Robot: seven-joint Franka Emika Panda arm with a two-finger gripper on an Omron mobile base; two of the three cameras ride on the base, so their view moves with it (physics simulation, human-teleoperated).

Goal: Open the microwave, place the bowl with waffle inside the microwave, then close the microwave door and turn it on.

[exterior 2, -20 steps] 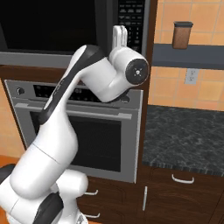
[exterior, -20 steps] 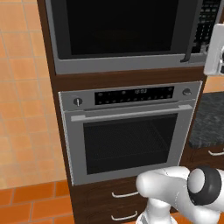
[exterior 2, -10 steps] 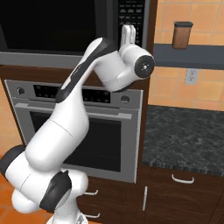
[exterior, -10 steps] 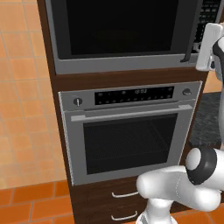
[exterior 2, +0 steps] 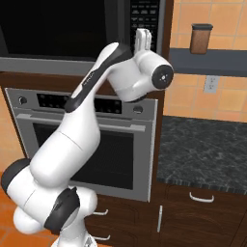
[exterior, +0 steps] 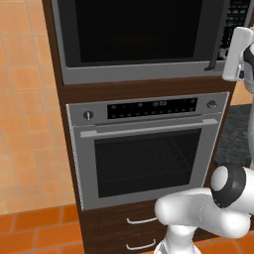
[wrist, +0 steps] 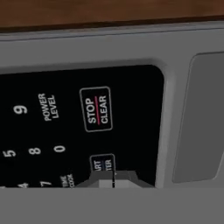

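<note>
Since a second ago our white hand has moved across and in toward the keypad; we judge we are at the last step, turning it on.

Nearest, at the bottom centre of the hand view, our gripper shows dark fingertips drawn narrow, nothing between them, touching or just short of the half-hidden start key; next we need a straight push. Beyond spreads the large grey-framed microwave, its wide black glass door closed at the top of the left base view. We cannot see the bowl.
</note>
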